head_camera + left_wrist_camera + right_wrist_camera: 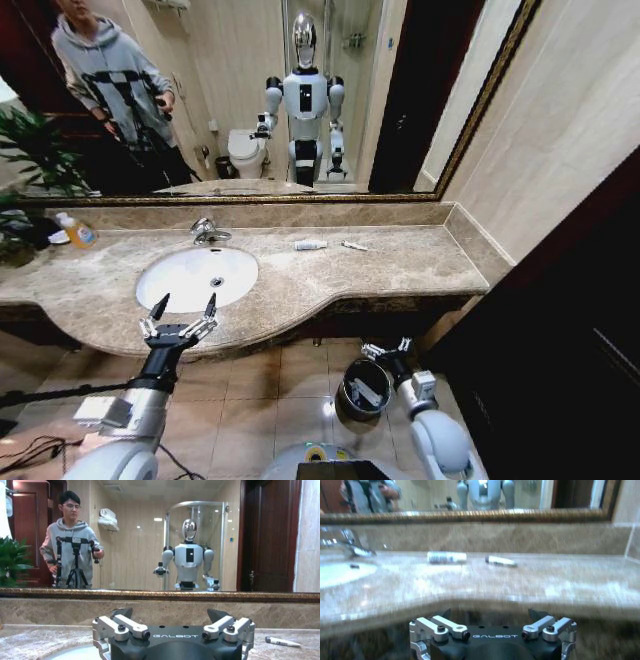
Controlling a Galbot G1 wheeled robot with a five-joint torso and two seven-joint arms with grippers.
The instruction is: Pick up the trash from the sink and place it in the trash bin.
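Bathroom counter point(400, 262) of beige marble holds the white sink point(190, 280). Left claw point(182, 318) spread, empty, at the counter's front edge just before the sink. Two pieces of trash, a white tube point(310, 244) and a smaller packet point(354, 245), lie on the counter to the right of the sink, toward the mirror. Right claw point(386, 352) spread, empty, at about counter height in front of the counter, above the trash bin point(364, 390).
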